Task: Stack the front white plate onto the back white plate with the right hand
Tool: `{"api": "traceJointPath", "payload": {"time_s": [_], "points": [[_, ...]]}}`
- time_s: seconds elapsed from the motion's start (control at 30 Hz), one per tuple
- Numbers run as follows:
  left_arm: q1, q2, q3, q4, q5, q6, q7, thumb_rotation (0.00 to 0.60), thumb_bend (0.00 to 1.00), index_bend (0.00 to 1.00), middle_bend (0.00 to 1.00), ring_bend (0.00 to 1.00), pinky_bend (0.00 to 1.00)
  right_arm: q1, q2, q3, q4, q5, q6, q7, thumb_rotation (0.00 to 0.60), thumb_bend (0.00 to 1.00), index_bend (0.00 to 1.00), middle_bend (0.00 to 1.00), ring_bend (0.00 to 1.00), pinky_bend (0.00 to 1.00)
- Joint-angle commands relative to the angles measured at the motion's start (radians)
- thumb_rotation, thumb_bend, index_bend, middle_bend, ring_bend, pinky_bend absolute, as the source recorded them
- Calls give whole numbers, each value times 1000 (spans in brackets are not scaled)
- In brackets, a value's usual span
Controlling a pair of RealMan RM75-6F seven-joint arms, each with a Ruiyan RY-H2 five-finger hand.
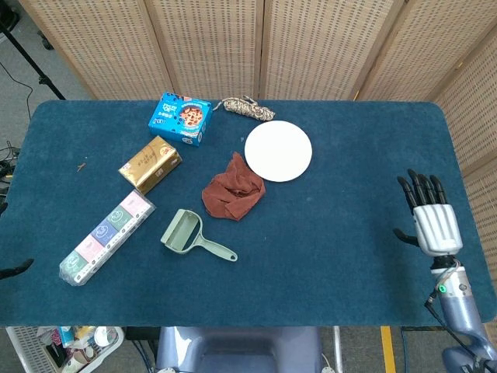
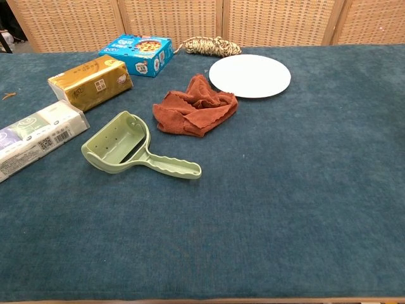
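Observation:
One round white plate (image 1: 278,151) lies flat on the blue table at the back, right of centre; it also shows in the chest view as the plate (image 2: 250,75). Only a single white disc shows there, and I cannot tell whether another plate lies under it. My right hand (image 1: 430,220) hangs over the table's right edge, far from the plate, fingers spread and holding nothing. It is out of the chest view. My left hand shows only as fingertips at the left edge of the head view.
A rust-red cloth (image 1: 233,187) lies just left of the plate. A green scoop (image 1: 191,235), a gold box (image 1: 151,164), a blue snack box (image 1: 181,118), a pack of tissues (image 1: 106,237) and a coil of rope (image 1: 247,108) fill the left and back.

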Motion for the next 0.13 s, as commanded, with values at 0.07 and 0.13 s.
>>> {"api": "traceJointPath", "payload": {"time_s": [0.07, 0.13], "points": [[0, -1, 2, 5, 8, 6, -7, 600, 14, 9, 0, 0, 0, -53, 0, -18, 15, -28, 32, 10, 600, 0, 0, 0, 0, 0], [1, 0, 3, 2, 16, 12, -11, 600, 14, 9, 0, 0, 0, -70, -2, -16, 15, -36, 43, 15, 600, 0, 0, 0, 0, 0]]}}
